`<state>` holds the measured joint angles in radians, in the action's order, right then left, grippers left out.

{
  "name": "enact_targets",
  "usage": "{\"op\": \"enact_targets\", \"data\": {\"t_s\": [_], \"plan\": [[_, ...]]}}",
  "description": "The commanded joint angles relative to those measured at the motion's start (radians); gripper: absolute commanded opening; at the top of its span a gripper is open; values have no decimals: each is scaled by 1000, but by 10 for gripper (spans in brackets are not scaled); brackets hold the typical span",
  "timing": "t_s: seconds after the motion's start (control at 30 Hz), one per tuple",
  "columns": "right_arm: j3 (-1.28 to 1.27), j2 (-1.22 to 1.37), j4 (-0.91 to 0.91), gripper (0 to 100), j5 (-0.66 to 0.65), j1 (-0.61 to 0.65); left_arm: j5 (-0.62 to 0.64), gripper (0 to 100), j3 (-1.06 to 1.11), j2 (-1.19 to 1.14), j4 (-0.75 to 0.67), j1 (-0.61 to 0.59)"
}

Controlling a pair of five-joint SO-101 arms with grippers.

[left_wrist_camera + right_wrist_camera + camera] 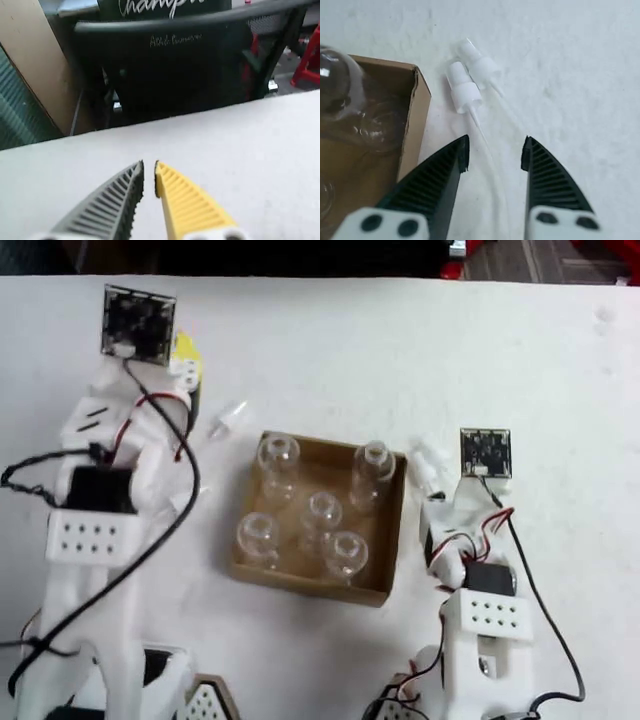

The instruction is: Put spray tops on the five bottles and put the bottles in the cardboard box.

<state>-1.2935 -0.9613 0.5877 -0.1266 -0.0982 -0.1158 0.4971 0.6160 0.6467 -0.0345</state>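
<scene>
Five clear bottles stand upright in the cardboard box (385, 540) at the table's middle, among them one at the back left (278, 458) and one at the back right (372, 472). Two white spray tops (463, 90) (479, 62) lie on the table just beyond the box's corner (421, 92), their thin tubes running back between the black fingers of my right gripper (495, 147), which is open and holds nothing. Another spray top (230, 420) lies off the box's back-left corner. My left gripper (149, 170), with grey and yellow fingers, hangs shut and holds nothing above bare table near the far edge.
The left arm's yellow finger (186, 365) points toward the table's far-left part. Beyond the table's far edge stand a dark chair (175, 60) and a brown board (35, 75). Black cables (170, 520) loop along both arms. White tabletop lies to the right of the right arm.
</scene>
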Motion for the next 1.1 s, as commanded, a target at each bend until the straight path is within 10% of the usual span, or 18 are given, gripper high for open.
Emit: {"op": "enact_targets", "data": {"t_s": [0.0,0.3,0.73,1.07], "plan": [[8,-13,-18,152,-3,7,-14,35,-60,-53,57,-15],[35,-44,28,152,6,7,-12,21,-28,285,282,-19],[140,-849,570,152,-2,8,-12,21,835,1248,138,-27],[-49,-751,588,155,-2,30,61,21,1083,1159,135,-116]]}}
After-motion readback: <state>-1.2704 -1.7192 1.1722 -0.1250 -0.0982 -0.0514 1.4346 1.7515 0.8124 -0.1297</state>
